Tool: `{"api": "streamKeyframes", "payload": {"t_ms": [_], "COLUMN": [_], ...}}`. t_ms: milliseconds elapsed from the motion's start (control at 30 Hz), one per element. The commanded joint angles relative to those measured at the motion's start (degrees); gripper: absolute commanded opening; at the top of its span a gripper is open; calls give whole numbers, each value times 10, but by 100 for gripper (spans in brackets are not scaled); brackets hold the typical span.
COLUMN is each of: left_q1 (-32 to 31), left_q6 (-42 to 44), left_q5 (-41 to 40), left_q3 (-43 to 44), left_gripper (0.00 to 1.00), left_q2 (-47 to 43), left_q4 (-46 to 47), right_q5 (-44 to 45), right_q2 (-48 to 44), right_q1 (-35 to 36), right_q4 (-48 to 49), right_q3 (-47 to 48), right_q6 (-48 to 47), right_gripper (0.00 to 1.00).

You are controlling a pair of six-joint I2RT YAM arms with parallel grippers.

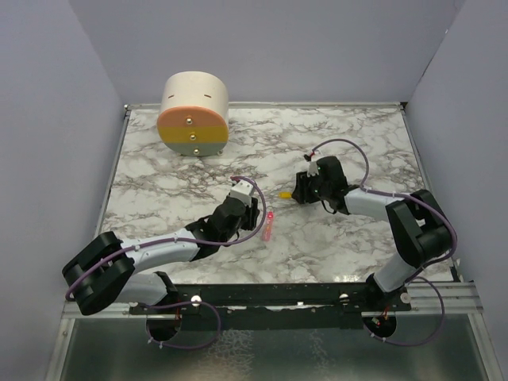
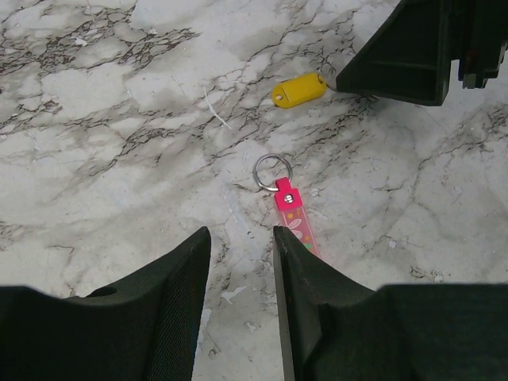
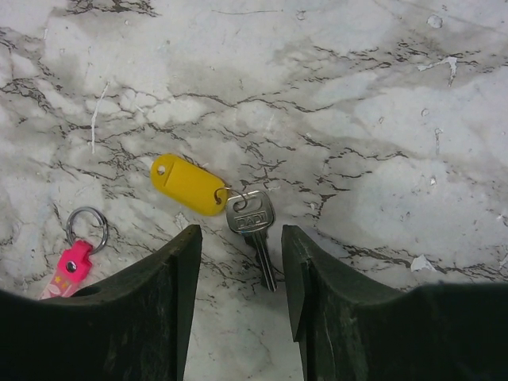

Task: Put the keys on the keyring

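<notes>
Reaching over the middle of the marble surface (image 1: 159, 175), the left fingers (image 2: 194, 254) stand narrowly apart with nothing between them, their tips just short of the keyring (image 2: 296, 224). That pink strap lies flat, its small metal ring (image 2: 272, 171) at the end nearer the keys (image 3: 252, 216). These lie just beyond, silver metal joined to a yellow tag (image 3: 189, 184), the blade lying between the right fingers (image 3: 184, 254), which stand parted and are not clamped on it. Near the far left corner sits a cream-and-orange cylinder (image 1: 194, 115).
</notes>
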Motion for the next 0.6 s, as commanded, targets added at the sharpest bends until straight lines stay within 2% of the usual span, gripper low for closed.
{"api": "streamKeyframes", "payload": {"t_ms": [0, 567], "left_q1": [-4, -3], "left_q6": [4, 5], "left_q5": [-21, -26], "left_q3": [-6, -9], "left_gripper": [40, 40], "left_q2": [-7, -5], "left_q4": [14, 14], "right_q5": [-13, -52], "right_q2": [16, 55], "right_q1": [2, 2], "right_q4": [38, 65], "right_q3": [21, 42], "right_q6": [-19, -39], "right_gripper": [45, 37]}}
